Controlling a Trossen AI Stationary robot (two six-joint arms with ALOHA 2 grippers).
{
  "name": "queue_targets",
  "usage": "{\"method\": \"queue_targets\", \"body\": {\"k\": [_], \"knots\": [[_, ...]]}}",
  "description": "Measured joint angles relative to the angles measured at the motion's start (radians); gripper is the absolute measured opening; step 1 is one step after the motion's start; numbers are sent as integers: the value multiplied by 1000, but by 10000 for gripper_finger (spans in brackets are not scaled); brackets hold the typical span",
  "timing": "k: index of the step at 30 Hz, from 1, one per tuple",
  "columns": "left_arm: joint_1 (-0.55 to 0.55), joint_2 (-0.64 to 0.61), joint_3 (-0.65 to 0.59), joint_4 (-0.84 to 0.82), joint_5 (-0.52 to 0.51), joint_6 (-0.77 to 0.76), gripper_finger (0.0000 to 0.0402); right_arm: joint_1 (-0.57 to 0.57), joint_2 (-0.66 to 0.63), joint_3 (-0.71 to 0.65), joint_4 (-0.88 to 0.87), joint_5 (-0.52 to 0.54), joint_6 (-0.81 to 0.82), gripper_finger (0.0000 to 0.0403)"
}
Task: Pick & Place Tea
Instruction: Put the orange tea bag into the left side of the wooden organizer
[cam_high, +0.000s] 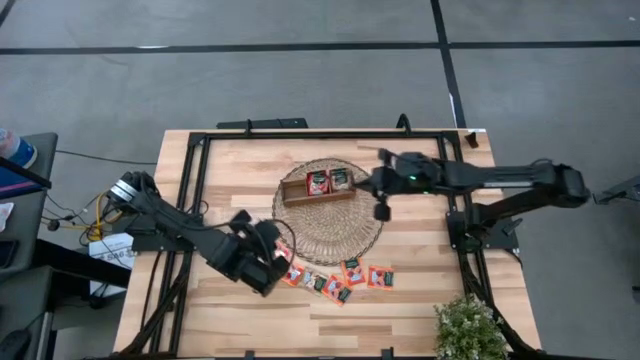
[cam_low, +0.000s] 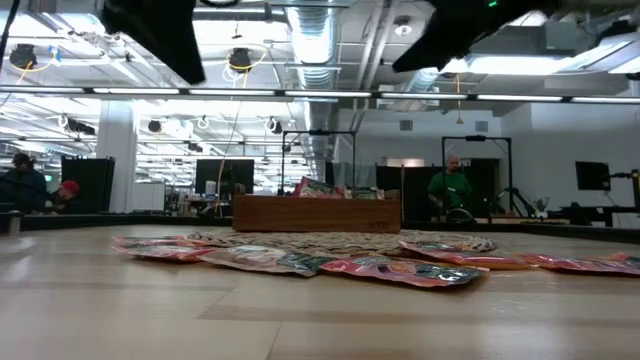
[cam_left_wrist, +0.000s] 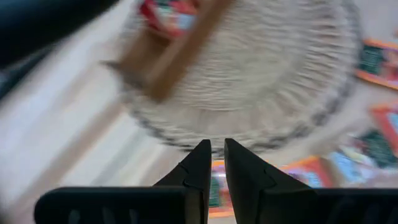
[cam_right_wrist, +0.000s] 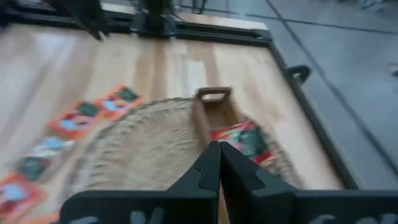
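Tea sachets (cam_high: 338, 280) lie in a loose row on the wooden bench (cam_high: 230, 160), just past the edge of the round woven mat (cam_high: 330, 225). Two more sachets already sit inside the brown wooden tray (cam_high: 318, 196), which rests on the mat.

Both dark arms are up in the air above the bench. The left jaws (cam_high: 272, 258) hang over the near edge of the mat, right by the end of the sachet row. In the left wrist view its jaws (cam_left_wrist: 217, 163) are almost together with a thin gap, and a sachet shows below them, but I cannot tell if they are pinching it. The right jaws (cam_high: 381, 210) wait over the far side of the mat, beside the tray, pressed together and holding nothing.

To do this step well, I think the left arm should go slowly and take only one sachet by its edge. The sachets are thin, flat and crowded, so two could easily stick together.
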Motion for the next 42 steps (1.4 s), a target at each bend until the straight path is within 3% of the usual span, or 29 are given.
{"method": "queue_targets", "body": {"k": [3,5,15,19,24,31,42], "knots": [[4,-1,-67,197,31,120,40,31,-82,-42,-39,-12,40,0],[6,0,-96,244,63,138,40,55,-118,-61,-46,-18,60,0],[11,-1,-210,152,240,-211,40,172,-133,-98,-47,-20,100,0],[33,-1,-261,211,302,-243,55,192,-102,-98,-37,-21,100,0],[72,-1,-344,353,404,-232,103,199,-82,-98,-26,-20,96,0],[128,-2,-417,371,394,-294,161,197,-81,-98,-19,-19,67,0],[201,-2,-472,543,423,-269,166,197,-81,-97,-8,-19,41,0]]}}
